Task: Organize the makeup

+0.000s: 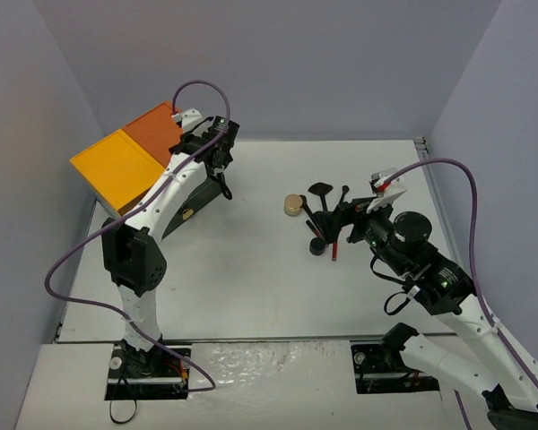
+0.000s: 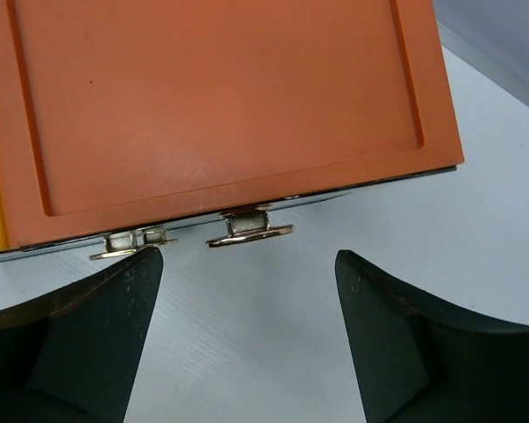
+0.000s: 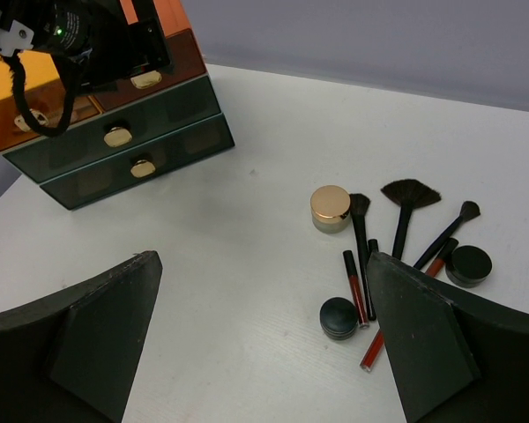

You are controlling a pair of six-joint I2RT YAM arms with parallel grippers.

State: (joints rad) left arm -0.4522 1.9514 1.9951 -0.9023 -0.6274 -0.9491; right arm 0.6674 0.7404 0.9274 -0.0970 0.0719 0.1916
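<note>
The makeup [image 3: 362,238] lies in 1 small heap on the worktop [image 3: 247,176], just ahead of the right hand [image 3: 264,260], which is wide open and empty. The brushes [image 3: 404,216] look light and thin, so a pinch mid-handle should work. The left hand [image 2: 249,260], open and empty, faces the cabinet [image 2: 220,106].

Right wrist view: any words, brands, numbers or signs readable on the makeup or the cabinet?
None readable.
Drawer cabinet: plain panels and gold knobs, no print.
Gold-lidded jar, round compacts, pencils: no legible label; any print is too small to tell.
</note>
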